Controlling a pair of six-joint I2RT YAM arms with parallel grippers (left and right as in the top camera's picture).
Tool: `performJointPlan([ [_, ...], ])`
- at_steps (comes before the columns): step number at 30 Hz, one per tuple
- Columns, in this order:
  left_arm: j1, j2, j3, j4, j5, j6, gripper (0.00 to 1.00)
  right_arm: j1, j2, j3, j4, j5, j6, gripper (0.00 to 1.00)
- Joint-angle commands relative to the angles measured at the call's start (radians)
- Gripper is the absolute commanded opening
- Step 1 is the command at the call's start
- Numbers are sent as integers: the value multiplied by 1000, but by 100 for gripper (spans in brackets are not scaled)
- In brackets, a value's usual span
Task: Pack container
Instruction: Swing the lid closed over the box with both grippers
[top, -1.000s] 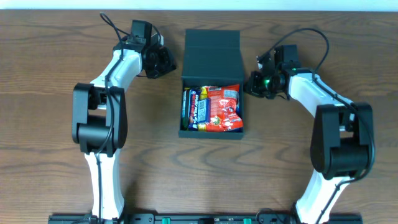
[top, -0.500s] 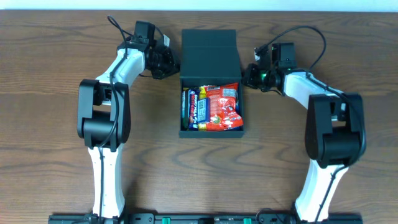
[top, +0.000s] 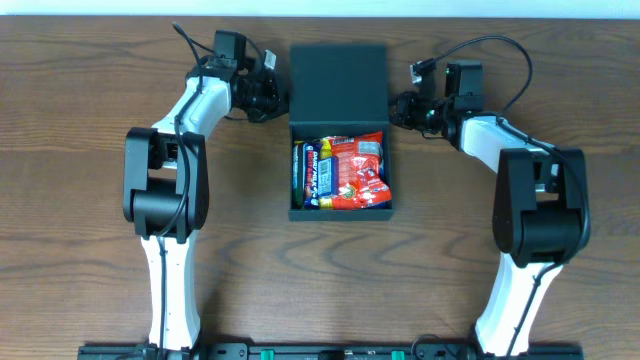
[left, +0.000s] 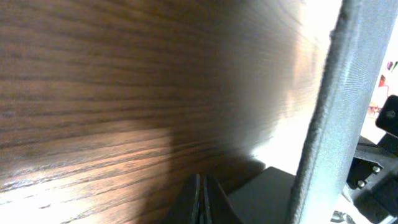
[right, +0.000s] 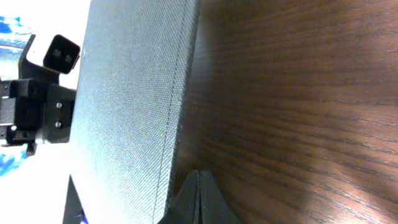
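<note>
Container: the container (top: 340, 214) sits mid-counter between the two arms, its body open on the near side and filled with snacks (top: 345, 170).
Lid: the lid (top: 338, 80) is folded back on the far side of the body, hinged along the line where the two meet.
Long axis: box and lid together run near-to-far, so the lid's two short side edges face one arm each.
Left pincer: the left pincer (top: 272, 95) is just beside the lid's left edge, and the lid lies to its right. In the left wrist view the fingers are pressed together into one point, low over the counter (top: 80, 150), with nothing between them.
Right pincer: the right pincer (top: 398, 108) is just beside the lid's right edge, and the lid lies to its left. Its fingers are likewise pressed together and hold nothing.
Nearer arm: neither, as both are about equally close to the lid on opposite sides.
Contact: whether either tip touches the lid cannot be told.
Step in hand, as I judge it: getting under the lid to swing it toward the near side, over the snacks.
What it turns on: both tips pushing in from the side edges evenly, so the lid turns about its hinge without twisting.
</note>
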Motion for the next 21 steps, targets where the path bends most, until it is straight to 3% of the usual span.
performJointPlan([
  [1,-13,-11,64,-14,84,64,6,6,-51,14,10,-117,-11,1],
  [8,-11,-114,87,-98,85,214,6,4,-198,14,-40,-139,-96,1],
  [13,-12,-219,87,-172,-5,292,6,4,-310,14,-111,-118,-149,2],
  [21,-12,-338,87,-259,-32,364,5,5,-410,14,-259,-101,-210,1],
])
